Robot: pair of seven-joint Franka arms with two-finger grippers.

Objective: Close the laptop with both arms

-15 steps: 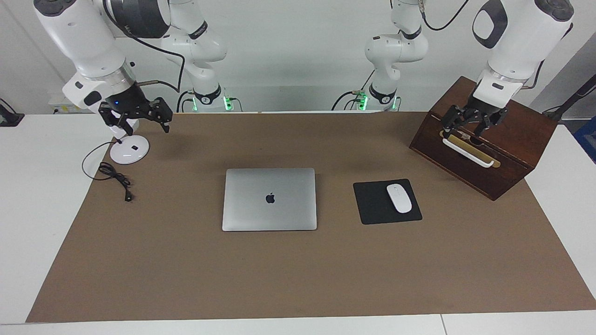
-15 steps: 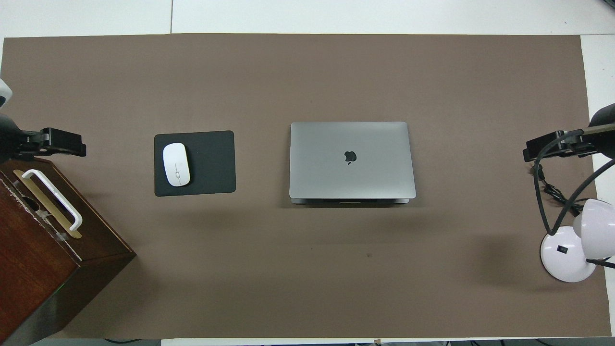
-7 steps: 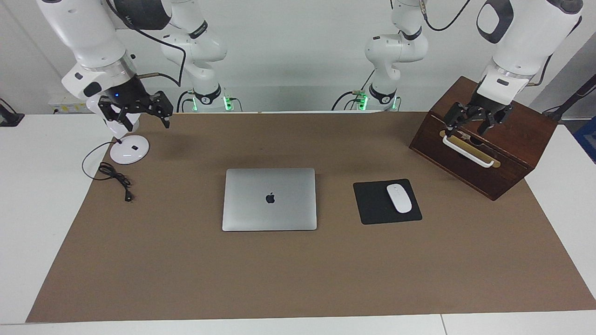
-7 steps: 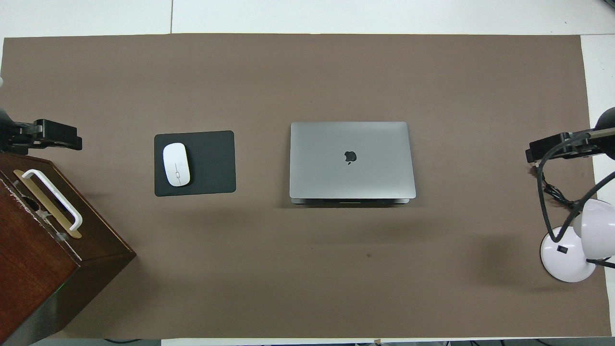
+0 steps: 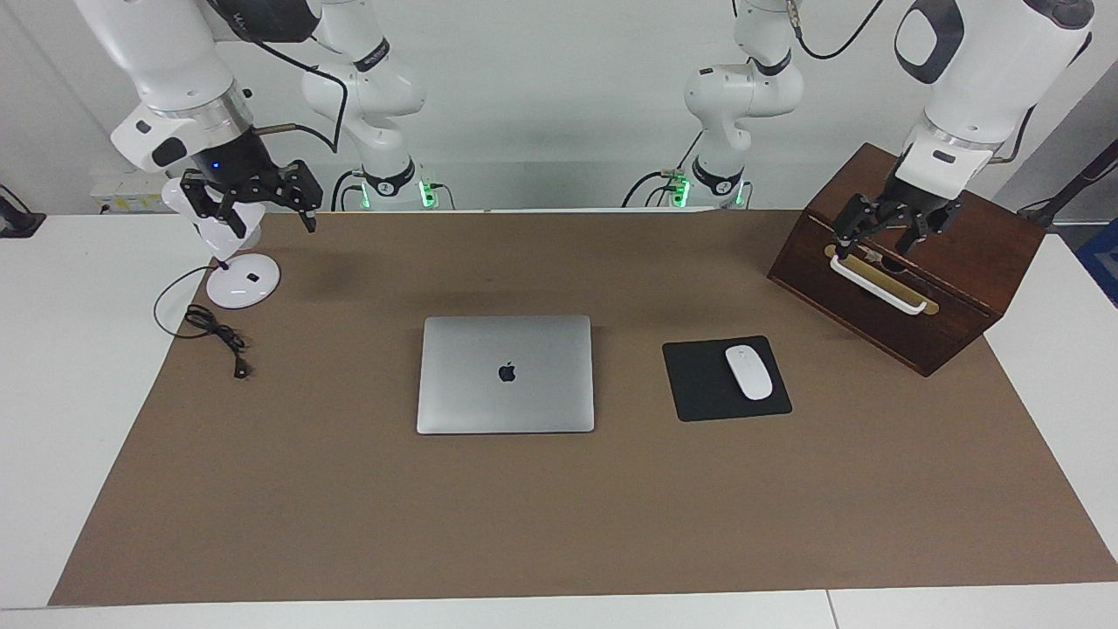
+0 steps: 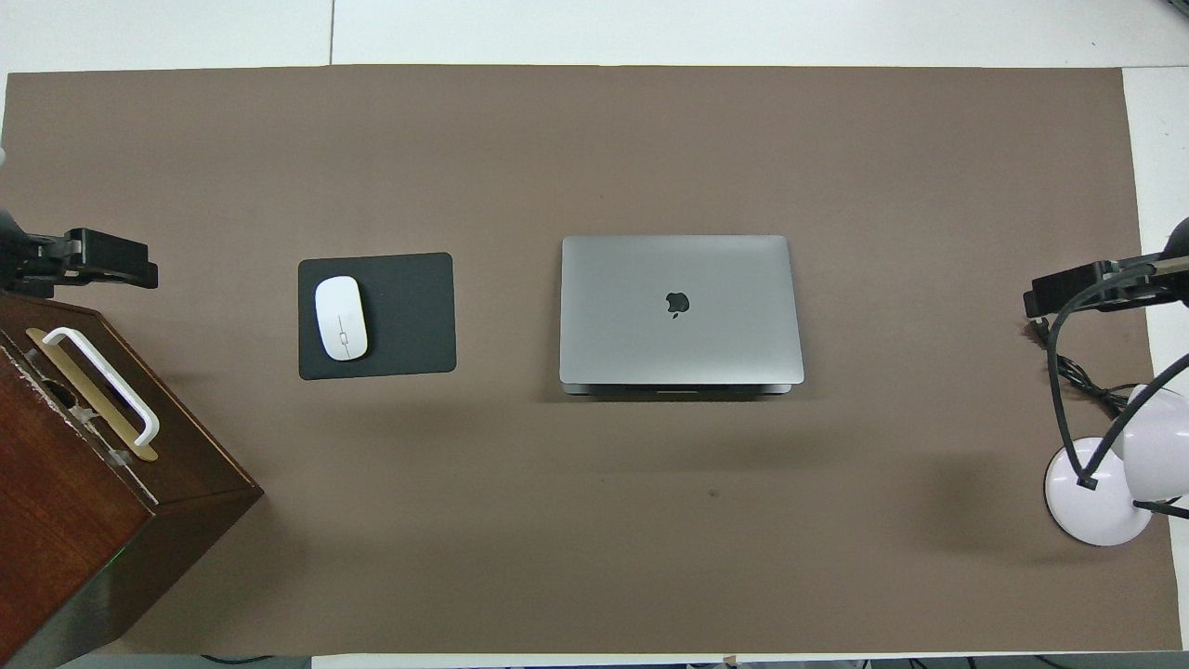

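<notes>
The laptop lies flat in the middle of the brown mat, lid down, with the dark apple logo facing up. Nothing touches it. My right gripper hangs open and empty in the air near the white lamp, at the right arm's end of the table. At the left arm's end, my left gripper is open and empty just above the white handle of the wooden box. Both grippers are well away from the laptop.
A black mouse pad with a white mouse lies beside the laptop toward the left arm's end. The dark wooden box stands at that end. A white desk lamp and its black cable sit at the right arm's end.
The right gripper has risen and drawn back a little near the lamp. The left gripper has lifted slightly above the box handle. The laptop has not moved.
</notes>
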